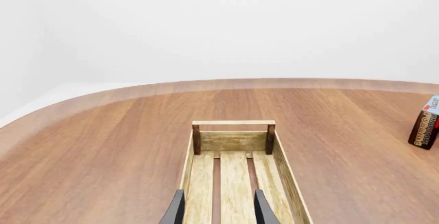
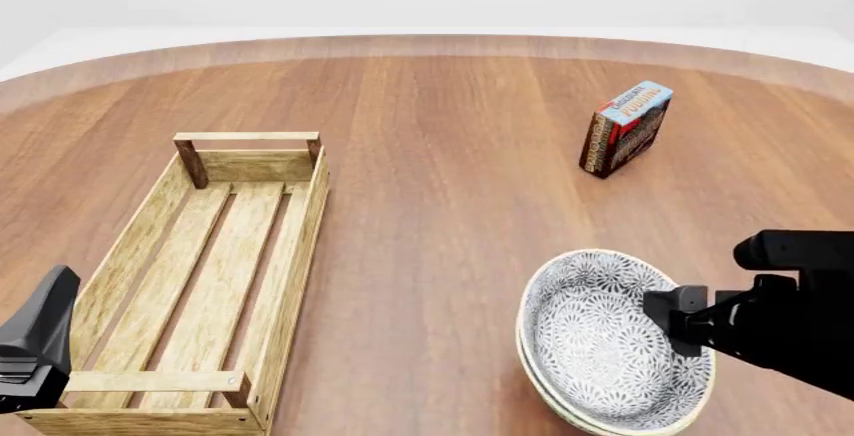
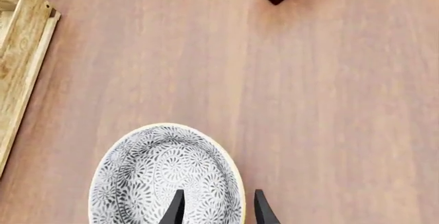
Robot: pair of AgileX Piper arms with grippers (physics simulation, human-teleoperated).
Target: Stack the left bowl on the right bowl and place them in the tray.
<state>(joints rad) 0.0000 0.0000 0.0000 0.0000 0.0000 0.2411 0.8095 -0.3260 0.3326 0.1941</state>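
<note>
Two floral bowls nested into one stack (image 2: 607, 346) on the table (image 2: 441, 136), near right, well apart from the tray (image 2: 187, 266). Upper one taken as the left bowl (image 3: 154, 175), grey-and-white pattern inside, cream rim; lower one, the right bowl (image 2: 545, 394), visible only as a second rim edge beneath. Stack tilted slightly, its left side higher in the front view.

Right gripper (image 3: 217, 208) at the right rim of the stack: one finger inside the upper bowl, the other outside, rim between them. Jaws straddling the rim wall; firm clamping contact not determinable, though fingertips in view.

Tray at near left, long axis running near to far, slatted bottom bare, rail handles at both ends. No contact between tray and bowls.

Left gripper (image 1: 218, 211) above the near part of the tray, aimed along its length toward the far handle. Fingers (image 1: 176, 209) parted, a slat visible between them, nothing held.

Small red-and-blue printed box (image 2: 625, 128) upright at far right, well apart from both the stack and the tray.
</note>
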